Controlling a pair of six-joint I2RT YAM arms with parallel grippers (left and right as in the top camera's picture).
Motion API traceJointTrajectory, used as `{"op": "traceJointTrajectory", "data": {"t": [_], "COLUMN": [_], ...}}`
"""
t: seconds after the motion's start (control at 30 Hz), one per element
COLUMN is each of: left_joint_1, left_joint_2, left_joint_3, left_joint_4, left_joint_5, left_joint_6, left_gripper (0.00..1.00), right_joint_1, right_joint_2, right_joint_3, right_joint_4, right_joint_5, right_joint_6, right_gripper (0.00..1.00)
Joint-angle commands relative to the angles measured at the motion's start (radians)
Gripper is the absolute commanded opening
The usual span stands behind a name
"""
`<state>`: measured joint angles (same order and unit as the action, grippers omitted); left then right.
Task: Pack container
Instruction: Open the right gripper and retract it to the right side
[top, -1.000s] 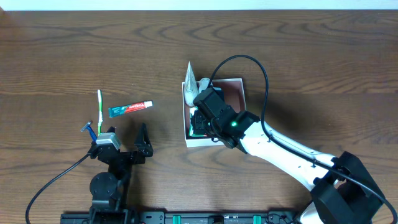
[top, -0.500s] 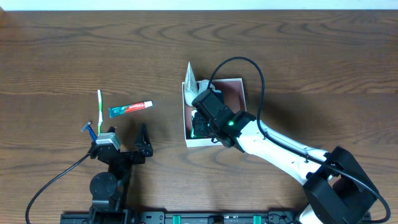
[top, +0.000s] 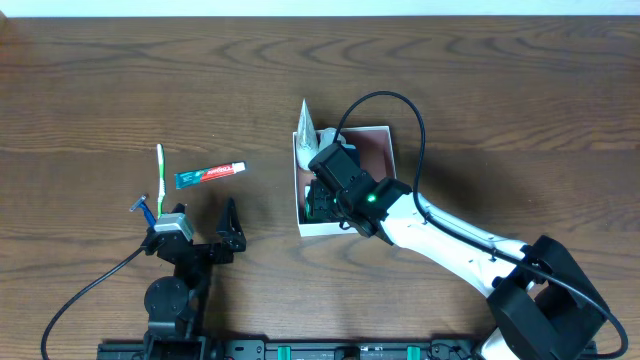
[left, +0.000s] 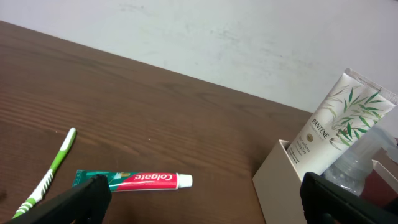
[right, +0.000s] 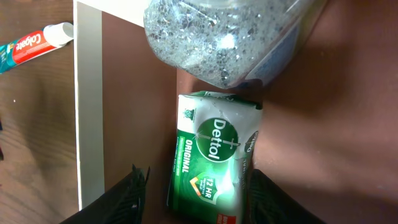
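Observation:
The container (top: 380, 140) is a shallow white-walled box with a pinkish-brown floor (right: 134, 93). It holds a white Pantene tube (top: 304, 125), a clear bottle (right: 230, 37) and a green Dettol soap packet (right: 214, 149) lying flat. My right gripper (top: 318, 203) is down inside the box, open, its fingers (right: 200, 182) on either side of the packet with a gap on the left. My left gripper (top: 230, 228) is open and empty over bare table, its fingers (left: 205, 211) wide apart. A Colgate toothpaste tube (top: 210, 174) lies ahead of it.
A green-and-white toothbrush (top: 160, 170) and a blue razor (top: 145, 208) lie left of the toothpaste. The toothbrush (left: 53, 174), the toothpaste (left: 134, 180), the Pantene tube (left: 339, 121) and the box wall (left: 280, 180) show in the left wrist view.
My right gripper has shifted slightly lower inside the box over the first half second, then held still. The left arm has not moved.

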<state>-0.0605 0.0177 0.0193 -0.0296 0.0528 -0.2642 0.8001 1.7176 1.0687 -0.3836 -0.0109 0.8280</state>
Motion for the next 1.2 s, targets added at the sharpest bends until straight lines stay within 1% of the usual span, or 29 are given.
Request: {"op": "traceJointTrajectory", "data": {"t": [0.0,0.17,0.47,0.7,0.87,1.0,1.1,1.17], "left_joint_1": [0.005,0.005,0.005,0.005,0.005,0.005,0.005,0.005], "left_joint_2": [0.001,0.001,0.001,0.001,0.001,0.001,0.001,0.001], "left_joint_3": [-0.015,-0.015,-0.015,-0.015,-0.015,-0.015,-0.015,-0.015], "left_joint_4": [-0.037,-0.037,-0.037,-0.037,-0.037,-0.037,-0.037,-0.037], "left_joint_5": [0.000,0.000,0.000,0.000,0.000,0.000,0.000,0.000], "left_joint_6": [0.009,0.009,0.009,0.009,0.009,0.009,0.009,0.009], "left_gripper": [0.98,0.98,0.98,0.98,0.98,0.98,0.98,0.98], "right_joint_1": [0.006,0.006,0.005,-0.002,-0.039,-0.114,-0.205,-0.285], "right_joint_2": [0.004,-0.030,-0.206,-0.316,-0.349,-0.369,-0.388,-0.403], "right_joint_3": [-0.001,-0.001,-0.001,-0.001,-0.001,-0.001,-0.001,-0.001], "right_joint_4": [0.014,0.013,-0.033,-0.114,-0.182,-0.237,-0.279,-0.305], "right_joint_5": [-0.013,-0.016,-0.011,0.095,0.159,0.186,0.187,0.187], "right_joint_6": [-0.018,-0.033,-0.052,-0.051,-0.051,-0.051,-0.051,-0.058], "right_gripper": [0.51,0.52,0.52,0.53,0.54,0.55,0.60,0.73]}}
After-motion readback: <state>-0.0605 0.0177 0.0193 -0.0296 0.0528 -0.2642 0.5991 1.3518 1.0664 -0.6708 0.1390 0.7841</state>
